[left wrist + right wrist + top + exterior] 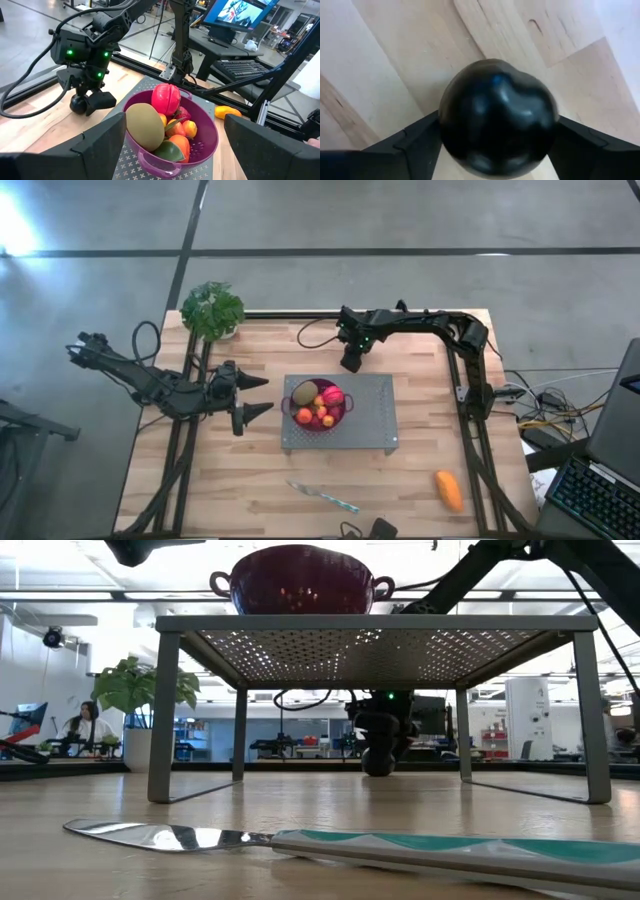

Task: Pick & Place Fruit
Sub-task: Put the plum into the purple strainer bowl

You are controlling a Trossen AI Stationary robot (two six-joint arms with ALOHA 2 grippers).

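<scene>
Between the right gripper's (pixel 497 142) fingers, touching both, sits the dark plum (pixel 497 117) on bare tabletop behind the perforated stand (pixel 365 430). Other fruit fills the purple colander (pixel 318 405); an oblong orange one (pixel 449 490) lies near the table's edge. Left gripper (pixel 262 395) hovers wide open beside the stand.

I work in a robotics lab: polished concrete floor (pixel 300 220) along the frame's top, monitor (pixel 235 12) and keyboard (pixel 240 67) at upper right, equipment benches (pixel 300 745) mid-frame beyond my wooden table (pixel 250 490).
</scene>
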